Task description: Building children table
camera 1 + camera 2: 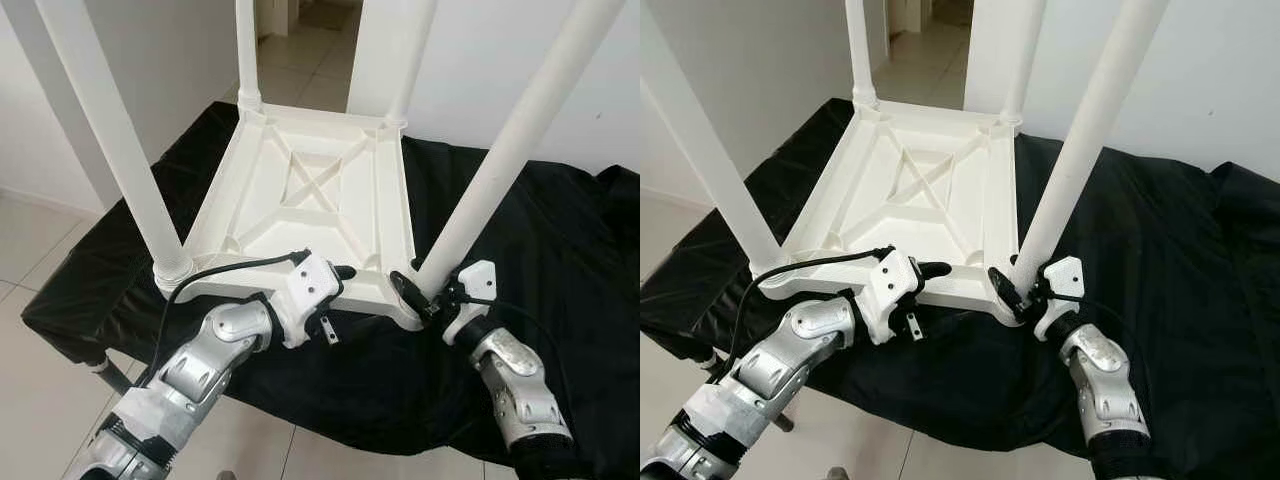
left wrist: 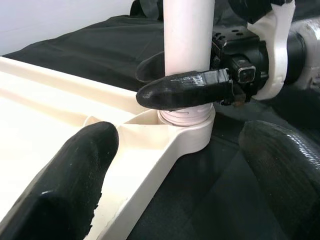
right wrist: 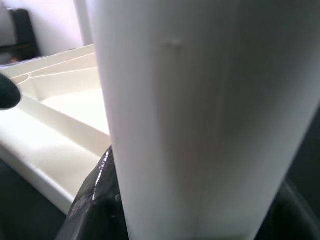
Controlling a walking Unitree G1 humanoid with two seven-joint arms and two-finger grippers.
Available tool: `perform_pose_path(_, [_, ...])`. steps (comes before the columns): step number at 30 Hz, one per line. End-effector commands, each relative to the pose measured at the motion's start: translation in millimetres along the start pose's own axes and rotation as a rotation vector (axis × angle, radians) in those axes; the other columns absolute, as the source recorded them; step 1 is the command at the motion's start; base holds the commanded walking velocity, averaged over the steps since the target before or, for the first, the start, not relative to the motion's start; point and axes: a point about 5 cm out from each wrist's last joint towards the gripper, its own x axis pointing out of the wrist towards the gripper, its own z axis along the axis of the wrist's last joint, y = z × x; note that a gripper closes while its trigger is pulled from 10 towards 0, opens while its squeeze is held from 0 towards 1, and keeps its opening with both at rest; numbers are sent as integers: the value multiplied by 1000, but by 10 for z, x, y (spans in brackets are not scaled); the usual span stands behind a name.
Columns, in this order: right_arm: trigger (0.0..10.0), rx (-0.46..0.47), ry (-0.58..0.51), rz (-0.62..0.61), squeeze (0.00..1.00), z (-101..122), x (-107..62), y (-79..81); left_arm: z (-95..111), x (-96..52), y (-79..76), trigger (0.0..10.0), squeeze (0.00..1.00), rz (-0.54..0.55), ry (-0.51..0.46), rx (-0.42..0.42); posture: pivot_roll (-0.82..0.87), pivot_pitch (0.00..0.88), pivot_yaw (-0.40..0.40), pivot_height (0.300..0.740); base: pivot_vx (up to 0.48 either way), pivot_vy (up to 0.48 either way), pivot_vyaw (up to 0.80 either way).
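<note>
A white plastic children's table [image 1: 300,190] lies upside down on a black cloth, with its legs standing up. My right gripper [image 1: 418,290] is shut on the near right leg [image 1: 510,150], just above its socket at the table's corner. One of its fingers [image 2: 185,90] crosses the front of the leg [image 2: 187,35]. The same leg [image 3: 200,115] runs between that gripper's black fingers [image 3: 95,200]. My left gripper [image 1: 338,280] is open at the table's near rim [image 2: 150,170], one finger [image 2: 75,180] over the underside and the other outside over the cloth.
The black cloth [image 1: 560,250] covers a low support with a metal leg [image 1: 110,375] at the near left. The near left leg [image 1: 120,140] and two far legs [image 1: 246,50] rise high. Tiled floor, white walls and a doorway lie beyond.
</note>
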Motion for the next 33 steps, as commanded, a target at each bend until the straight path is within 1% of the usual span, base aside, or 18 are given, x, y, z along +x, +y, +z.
perform_pose_path(1, [10000,-4,10,-93,0,-13,-75,-100,-34,-18,8,10000,0,5,7,-1,-48,0,-63,740,0,0,0])
perform_pose_path(2, [10000,-4,10,-93,0,-13,-75,-100,-34,-18,8,10000,0,5,7,-1,-48,0,-63,740,0,0,0])
perform_pose_path(5, [10000,29,5,-300,0,-36,-124,-51,-42,-8,21,10000,0,15,4,-7,-55,0,-81,740,0,0,0])
perform_pose_path(7, [10000,29,5,-300,0,-36,-124,-51,-42,-8,21,10000,0,15,4,-7,-55,0,-81,740,0,0,0])
perform_pose_path(8, [10000,37,6,-369,0,-46,-138,-34,-42,-3,28,10000,0,20,2,-7,-58,0,-84,740,0,0,0])
perform_pose_path(9, [10000,37,6,-369,0,-46,-138,-34,-42,-3,28,10000,0,20,2,-7,-58,0,-84,740,0,0,0])
perform_pose_path(11, [10000,59,14,-482,0,-69,-144,101,-40,13,48,10000,0,31,-3,-8,-69,0,-84,740,0,0,0])
perform_pose_path(12, [10000,59,14,-482,0,-69,-144,101,-40,13,48,10000,0,31,-3,-8,-69,0,-84,740,0,0,0])
perform_pose_path(13, [10000,69,16,-499,0,-74,-136,169,-40,19,57,10000,0,38,-4,-7,-69,0,-84,740,0,0,0])
perform_pose_path(15, [10000,69,16,-499,0,-74,-136,169,-40,19,57,10000,0,38,-4,-7,-69,0,-84,740,0,0,0])
perform_pose_path(16, [10000,62,2,-480,0,-37,-76,333,-17,29,88,10000,0,54,-13,-11,-68,0,-80,740,0,0,0])
perform_pose_path(20, [10000,60,-5,-474,0,-13,-35,406,-21,15,101,10000,0,57,-10,-8,-68,0,-71,740,0,0,0])
perform_pose_path(23, [10000,67,-3,-473,0,-18,-31,413,-26,12,102,10000,0,56,-7,-8,-68,0,-71,740,0,0,0])
perform_pose_path(28, [10000,57,4,-444,0,-6,-48,501,-23,-1,99,10000,0,58,-2,1,-67,0,-61,740,0,0,0])
perform_pose_path(29, [10000,57,3,-439,314,-2,-62,489,-32,-10,100,10000,0,61,4,7,-67,0,-59,740,0,0,0])
perform_pose_path(31, [10000,57,2,-439,314,3,-71,483,-39,-16,100,10000,0,63,7,10,-67,0,-59,740,0,0,0])
perform_pose_path(32, [10000,54,-1,-429,1000,16,-83,465,-40,-25,102,10000,0,67,10,15,-66,0,-58,740,0,0,0])
perform_pose_path(33, [10000,54,-1,-429,1000,16,-83,465,-40,-25,102,10000,0,67,10,15,-66,0,-58,740,0,0,0])
